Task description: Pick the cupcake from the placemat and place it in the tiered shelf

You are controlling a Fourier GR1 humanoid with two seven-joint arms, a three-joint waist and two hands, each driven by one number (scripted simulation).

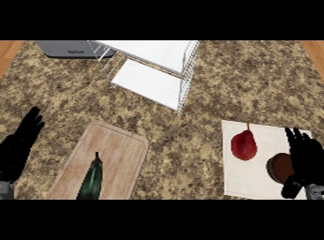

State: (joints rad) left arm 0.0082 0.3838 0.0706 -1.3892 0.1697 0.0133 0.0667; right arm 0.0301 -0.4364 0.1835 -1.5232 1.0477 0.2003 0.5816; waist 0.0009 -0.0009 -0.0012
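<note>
A brown cupcake [279, 167] lies on the white placemat [247, 180] at the lower right, partly hidden by my right hand [308, 161]. That hand rests beside and over the cupcake's right edge with its fingers straight, pointing away from me. A red pear-like fruit [244, 145] sits on the placemat left of the cupcake. The white wire tiered shelf [154, 70] stands at the top centre. My left hand [14, 145] is at the far left edge, open, fingers up.
A wooden cutting board [113, 157] lies at the lower centre-left with a dark green vegetable [92, 178] on it. A grey appliance [71, 49] sits at the top left behind the shelf. Speckled counter spreads between the board and the placemat.
</note>
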